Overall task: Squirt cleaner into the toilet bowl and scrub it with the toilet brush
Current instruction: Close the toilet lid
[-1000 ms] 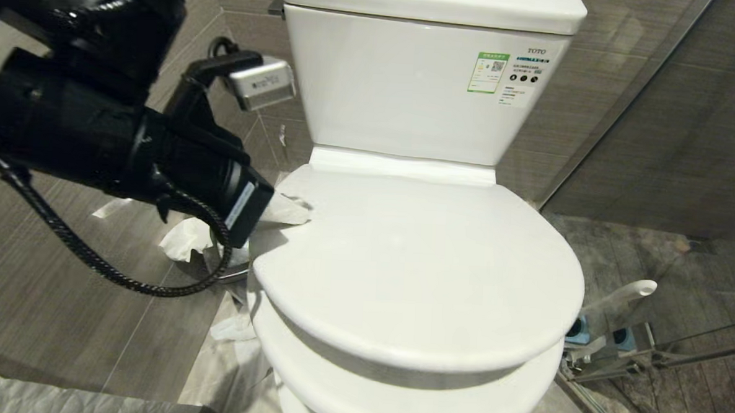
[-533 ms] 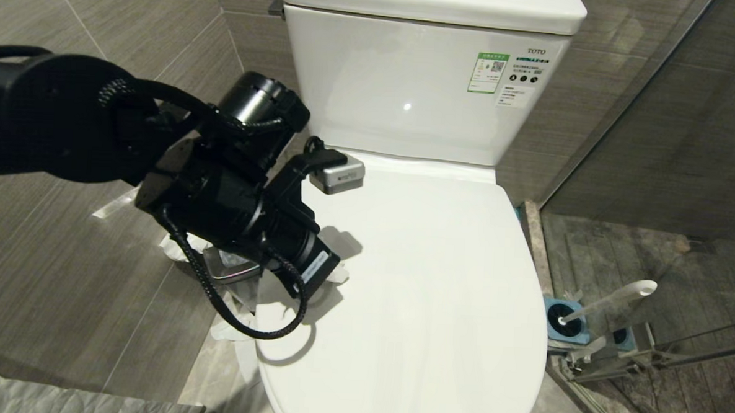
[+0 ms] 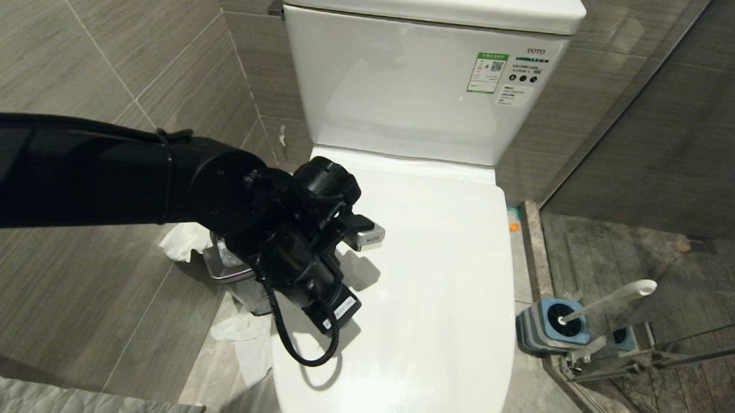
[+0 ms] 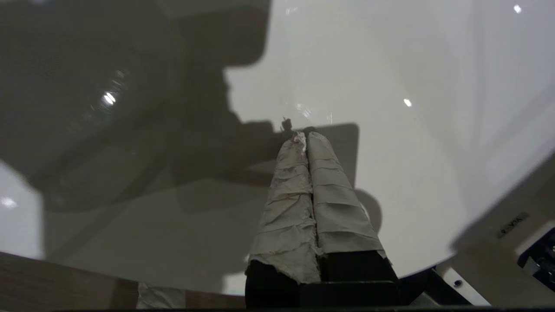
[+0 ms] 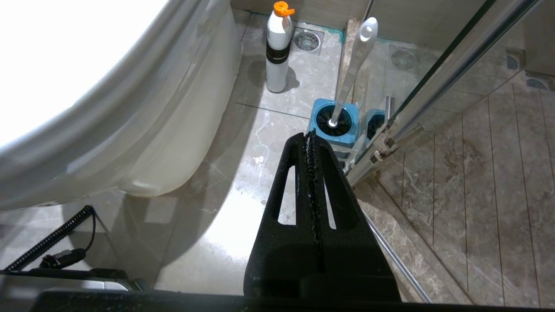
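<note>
The white toilet [image 3: 410, 84] has its lid [image 3: 451, 284] lying flat, so the toilet bowl's inside is hidden. My left gripper [image 4: 305, 135], its fingers wrapped in pale cloth, is shut with nothing in it, tips at the lid's [image 4: 412, 86] surface near its left side. The left wrist [image 3: 315, 272] hangs over that spot in the head view. On the floor right of the toilet, the toilet brush [image 5: 353, 73] stands in its blue holder [image 5: 334, 123], with the cleaner [image 5: 277, 47] just beyond. My right gripper [image 5: 310, 134] is shut and empty, low beside the toilet, short of the holder.
A small steel bin [image 3: 228, 269] with crumpled tissue [image 3: 183, 242] around it sits left of the toilet, under my left arm. A glass shower door with a metal rail [image 3: 665, 356] runs close behind the brush holder [image 3: 554, 323]. Tiled walls close in on both sides.
The lid has dropped from half raised to flat on the seat. My left arm has swung down and rightward from beside the tank onto the lid. The right arm has stayed still.
</note>
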Robot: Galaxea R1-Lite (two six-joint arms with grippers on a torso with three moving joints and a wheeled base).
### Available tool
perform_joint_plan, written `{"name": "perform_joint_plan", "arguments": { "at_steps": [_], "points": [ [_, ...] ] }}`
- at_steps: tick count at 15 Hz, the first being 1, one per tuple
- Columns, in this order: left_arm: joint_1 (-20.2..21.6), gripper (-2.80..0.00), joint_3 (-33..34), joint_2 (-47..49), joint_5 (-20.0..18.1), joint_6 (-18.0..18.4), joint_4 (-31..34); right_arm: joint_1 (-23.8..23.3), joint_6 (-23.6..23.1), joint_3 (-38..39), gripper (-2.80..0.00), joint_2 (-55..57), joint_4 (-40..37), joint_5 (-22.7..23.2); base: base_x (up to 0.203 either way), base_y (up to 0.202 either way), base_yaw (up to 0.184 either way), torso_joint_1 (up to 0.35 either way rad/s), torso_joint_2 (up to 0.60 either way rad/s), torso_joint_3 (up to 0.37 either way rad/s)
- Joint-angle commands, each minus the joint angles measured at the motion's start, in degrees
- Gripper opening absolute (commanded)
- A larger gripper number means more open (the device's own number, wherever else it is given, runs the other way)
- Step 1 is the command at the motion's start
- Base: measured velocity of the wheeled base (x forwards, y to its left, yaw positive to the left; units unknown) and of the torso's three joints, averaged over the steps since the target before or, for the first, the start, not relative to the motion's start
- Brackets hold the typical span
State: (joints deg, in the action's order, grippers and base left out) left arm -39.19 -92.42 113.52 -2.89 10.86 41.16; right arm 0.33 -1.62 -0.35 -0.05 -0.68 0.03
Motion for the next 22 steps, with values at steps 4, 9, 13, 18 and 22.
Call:
{"name": "perform_joint_plan", "arguments": {
  "at_steps": [4,9,13,18,22],
  "points": [
    [-0.8,-2.8,1.1,4.78,0.16,-0.93,0.07,0.02,-0.05,0.0,-2.8,0.05,-0.02,-0.03,0.0,0.0,0.0,0.0,0.0,0.0],
    [-1.51,-2.8,0.11,1.29,0.16,-1.62,0.09,0.02,-0.05,0.0,-2.8,0.05,-0.02,0.04,0.0,0.0,0.0,0.0,0.0,0.0],
    [-1.07,-2.8,-2.75,-7.24,-0.38,-1.4,4.06,0.02,-0.05,0.0,-2.8,0.05,-0.02,0.06,0.0,0.0,0.0,0.0,0.0,0.0],
    [3.48,-2.8,-4.09,-16.56,-1.39,-5.53,5.89,0.02,-0.05,0.0,-2.8,0.05,-0.02,0.04,0.0,0.0,0.0,0.0,0.0,0.0],
    [7.2,-2.8,-9.33,-20.4,-2.82,-8.17,6.73,0.02,-0.05,0.0,-2.8,0.05,-0.02,-0.03,0.0,0.0,0.0,0.0,0.0,0.0]
  ]
}}
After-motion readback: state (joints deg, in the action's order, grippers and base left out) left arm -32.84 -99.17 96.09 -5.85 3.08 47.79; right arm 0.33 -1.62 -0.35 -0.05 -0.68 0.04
